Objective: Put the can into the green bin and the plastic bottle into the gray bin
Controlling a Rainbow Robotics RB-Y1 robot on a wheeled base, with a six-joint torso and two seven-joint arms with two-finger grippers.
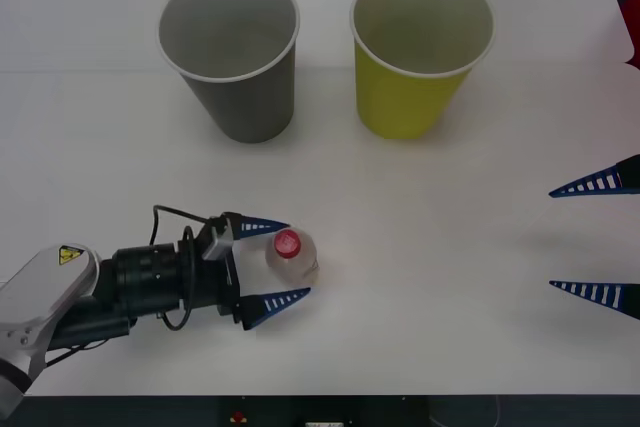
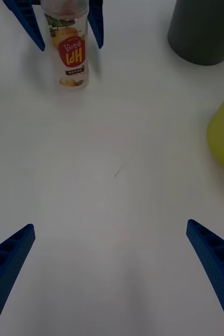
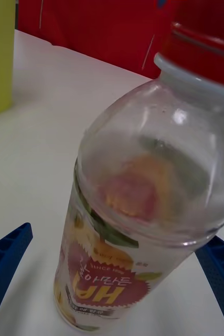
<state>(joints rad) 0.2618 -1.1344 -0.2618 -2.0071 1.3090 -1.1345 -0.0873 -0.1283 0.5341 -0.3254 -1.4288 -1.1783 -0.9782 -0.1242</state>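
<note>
Front view: left gripper (image 1: 280, 262) sits low on the near-left of the white table (image 1: 450, 277), fingers spread on either side of the plastic bottle (image 1: 290, 257), not clenched on it. Bottle stands upright between the fingertips, red cap up. Gray bin (image 1: 232, 52) stands at the far left, green bin (image 1: 418, 47) just to its right, both upright and well apart from the bottle. Right gripper (image 1: 592, 237) waits at the right edge, fingers spread wide, nothing between them.
</note>
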